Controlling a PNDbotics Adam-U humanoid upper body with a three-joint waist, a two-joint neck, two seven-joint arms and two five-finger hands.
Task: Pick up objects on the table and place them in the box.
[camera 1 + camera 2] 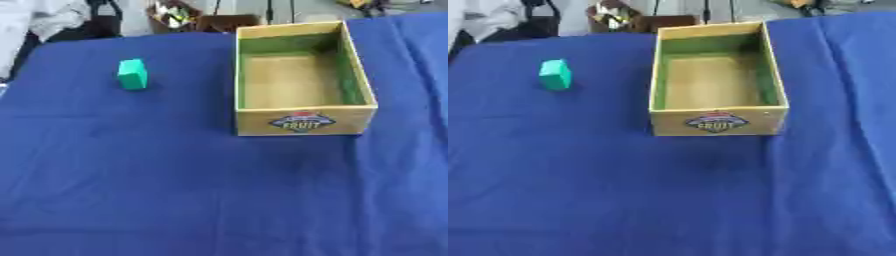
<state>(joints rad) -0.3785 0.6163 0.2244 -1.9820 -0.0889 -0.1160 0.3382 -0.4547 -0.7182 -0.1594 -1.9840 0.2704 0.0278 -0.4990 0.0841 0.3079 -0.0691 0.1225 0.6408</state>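
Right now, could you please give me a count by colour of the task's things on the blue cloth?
Green: 1, the green block, on the cloth left of the box.
Yellow-brown: 1, the open wooden box, nothing visible inside it.
Total: 2.

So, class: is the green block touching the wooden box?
Apart. The left eye view shows the green block standing well left of the wooden box, with bare blue cloth between them.
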